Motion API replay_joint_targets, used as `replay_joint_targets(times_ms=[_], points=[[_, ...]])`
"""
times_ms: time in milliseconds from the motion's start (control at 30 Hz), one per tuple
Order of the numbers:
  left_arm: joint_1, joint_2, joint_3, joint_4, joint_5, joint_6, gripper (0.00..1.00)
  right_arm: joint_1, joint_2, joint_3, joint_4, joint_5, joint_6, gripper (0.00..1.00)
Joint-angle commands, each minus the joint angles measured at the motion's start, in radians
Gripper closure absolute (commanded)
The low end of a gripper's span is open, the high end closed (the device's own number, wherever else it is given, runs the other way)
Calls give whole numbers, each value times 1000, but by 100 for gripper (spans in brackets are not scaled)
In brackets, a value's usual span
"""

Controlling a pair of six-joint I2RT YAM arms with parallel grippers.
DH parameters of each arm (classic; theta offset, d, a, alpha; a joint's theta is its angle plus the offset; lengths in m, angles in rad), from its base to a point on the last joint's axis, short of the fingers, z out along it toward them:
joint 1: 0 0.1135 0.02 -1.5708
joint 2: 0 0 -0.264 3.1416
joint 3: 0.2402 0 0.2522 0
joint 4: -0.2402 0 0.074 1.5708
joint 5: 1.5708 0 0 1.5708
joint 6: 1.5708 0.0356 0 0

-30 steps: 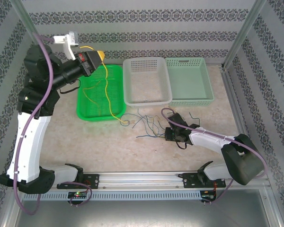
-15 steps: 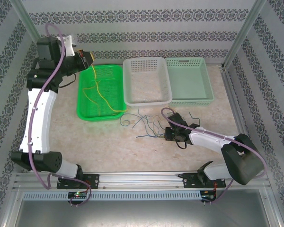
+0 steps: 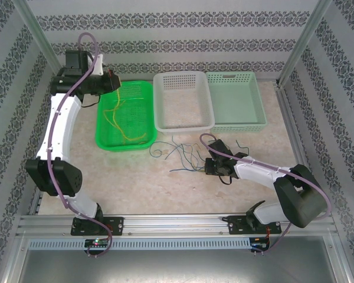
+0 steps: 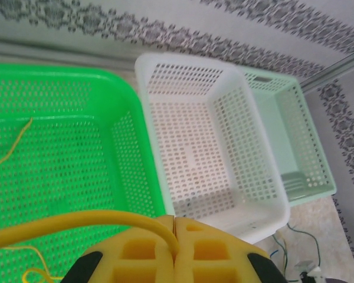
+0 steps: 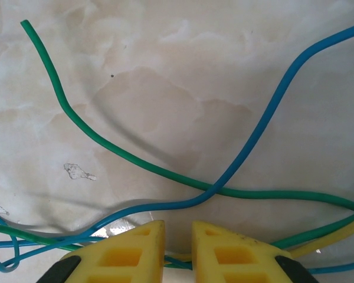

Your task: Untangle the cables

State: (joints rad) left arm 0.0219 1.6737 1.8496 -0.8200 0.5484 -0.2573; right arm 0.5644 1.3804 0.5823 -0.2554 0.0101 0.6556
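Pale marbled table [image 3: 135, 177] lay under both arms, with patterned walls around it. We saw the left gripper [image 4: 174, 236] clamped on a yellow cable [image 4: 76, 221], which left the pads and ran off to the left. From above, that gripper hung over the far left corner of a green basket [image 3: 99, 137], and the yellow cable trailed down into it in loose loops. Just right of it stood a white basket [image 3: 183, 125], then a pale green basket [image 3: 239, 125], side by side. The right gripper [image 5: 178, 236] sat low over the table with a narrow gap between its fingers. Strands crossed deep in that gap, and we could not tell whether they were pinched. Ahead of it a green cable [image 5: 82, 132] and a blue cable [image 5: 265, 124] crossed each other, thin and curving. From above, the loose cables [image 3: 180, 154] sprawled just left of that gripper, in front of the white basket, pointing every way.
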Motion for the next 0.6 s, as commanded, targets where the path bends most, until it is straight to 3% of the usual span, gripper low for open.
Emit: replay_joint_targets(times_ms=[0, 333, 433, 500, 567], points=[[12, -7, -61, -25, 7, 28, 100, -11, -11, 8, -28, 6, -11, 79], [12, 88, -167, -39, -15, 33, 89, -11, -147, 10, -56, 39, -27, 73], [7, 111, -172, -55, -32, 46, 66, -11, -186, 3, -64, 46, -21, 69], [1, 119, -174, -68, -49, 60, 59, -11, -213, -5, -65, 52, -16, 67], [-13, 116, -175, -83, -83, 73, 44, -12, -244, -10, -68, 57, -11, 65]])
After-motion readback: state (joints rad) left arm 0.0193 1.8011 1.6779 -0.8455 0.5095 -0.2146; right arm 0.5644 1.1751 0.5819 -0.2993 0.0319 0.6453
